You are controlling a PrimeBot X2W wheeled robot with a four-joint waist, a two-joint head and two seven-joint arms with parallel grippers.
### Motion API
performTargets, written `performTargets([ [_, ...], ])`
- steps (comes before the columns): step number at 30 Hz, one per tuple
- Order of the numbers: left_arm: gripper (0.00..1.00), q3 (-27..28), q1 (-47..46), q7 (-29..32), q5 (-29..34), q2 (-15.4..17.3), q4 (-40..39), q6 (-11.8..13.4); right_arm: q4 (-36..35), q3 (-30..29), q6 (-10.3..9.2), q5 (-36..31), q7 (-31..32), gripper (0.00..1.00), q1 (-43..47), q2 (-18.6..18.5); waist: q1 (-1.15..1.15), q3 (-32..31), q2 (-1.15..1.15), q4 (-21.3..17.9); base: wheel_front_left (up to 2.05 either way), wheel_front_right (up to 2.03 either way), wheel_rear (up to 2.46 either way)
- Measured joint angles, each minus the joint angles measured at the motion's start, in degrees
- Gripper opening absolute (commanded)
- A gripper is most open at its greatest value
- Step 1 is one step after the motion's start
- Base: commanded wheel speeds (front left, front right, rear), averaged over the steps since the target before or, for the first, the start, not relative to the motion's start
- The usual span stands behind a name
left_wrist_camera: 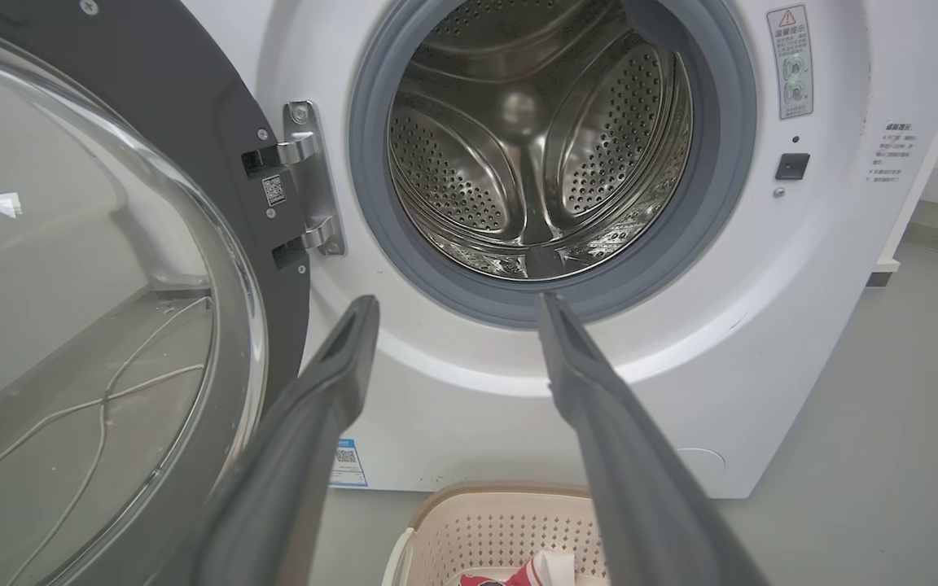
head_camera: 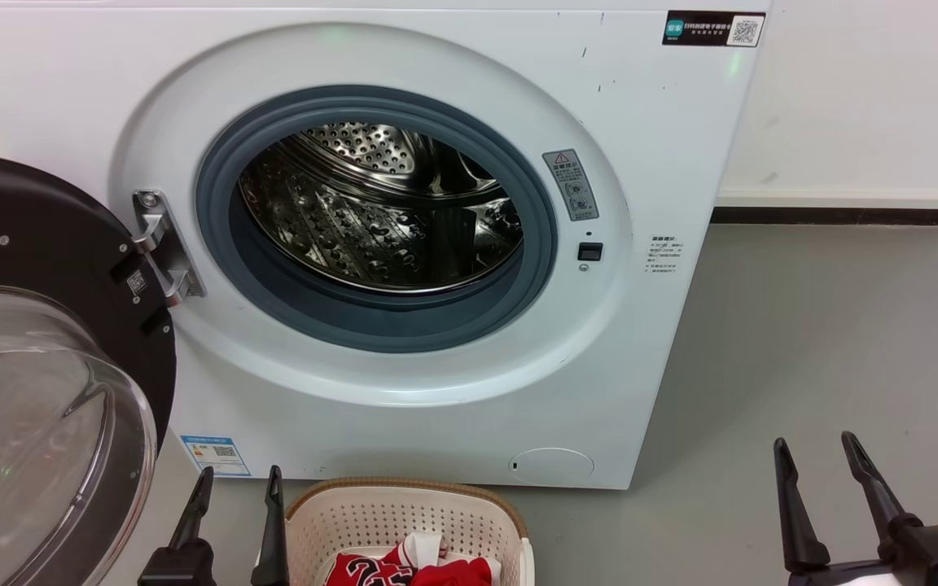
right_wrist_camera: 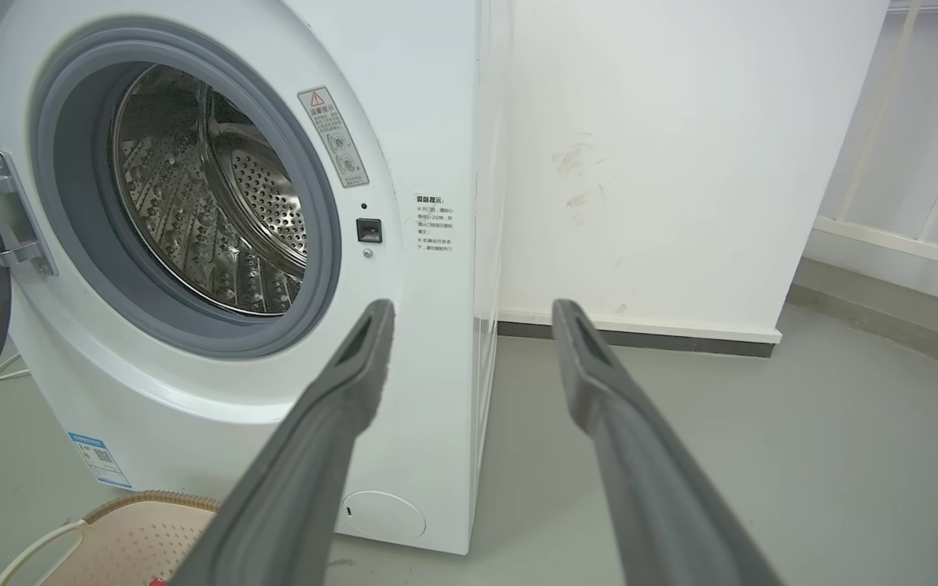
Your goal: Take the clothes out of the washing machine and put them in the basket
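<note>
Far left, the door (head_camera: 54, 382) hangs wide open with its glass bowl bulging our way, and that's the first hazard. The left gripper (head_camera: 241, 472) sits just beside the door's rim, fingers spread with nothing between them. Any sweep to its left could clip the glass or jar the hinge (head_camera: 161, 244).

Next along is the basket (head_camera: 404, 517), on the floor in front of the washer (head_camera: 664, 163), well below that gripper, though its side overlaps the inner finger in the head view. The clothes (head_camera: 371, 570) are in it: red fabric, a black-and-white number, a flash of white trim. A careless lowering of that arm could shove the light plastic tub or snag the fabric and drag it out over the rim. How the pile sits at the near edge I can't tell, because it runs off the bottom of the head view.

Centre stage is the drum (head_camera: 371, 220), which looks bare and shiny in all three views. The job looks done or close to it. The catch is that the grey gasket (head_camera: 404, 321) hides the drum's lowest front lip, so a small item tucked there could be missed.

Far right, the right gripper (head_camera: 815, 440) hovers over the floor (head_camera: 843, 325), well apart from everything, its fingers also parted and empty. There's little risk there unless it cuts across toward the porthole and scrapes the washer's front.
</note>
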Motion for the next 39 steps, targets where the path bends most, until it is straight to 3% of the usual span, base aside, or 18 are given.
performTargets([
  [8,1.0,0.5,-0.1,0.0,0.3,-0.5,0.6,-0.5,0.1,0.3,0.0,0.0,0.0,1.0,-0.2,0.0,0.0,-0.1,0.0,-0.3,0.0,0.0,0.0],
  [9,0.0,0.6,-0.1,0.0,0.2,-0.5,0.6,-0.5,0.1,0.3,0.0,0.0,0.0,0.0,-0.2,0.0,0.0,-0.1,0.0,-0.4,0.0,0.0,0.0],
  [15,0.0,0.6,0.9,0.8,-0.7,-1.2,3.6,-0.5,2.9,0.4,0.01,0.6,0.4,0.0,0.7,0.1,0.0,-0.1,0.0,-0.4,0.0,0.0,0.0],
  [39,0.0,2.2,-2.9,6.9,-27.1,-1.3,5.3,-2.3,5.9,0.5,0.0,28.6,5.7,0.0,-2.9,-0.5,0.0,0.8,0.0,-0.5,0.0,0.0,0.0],
])
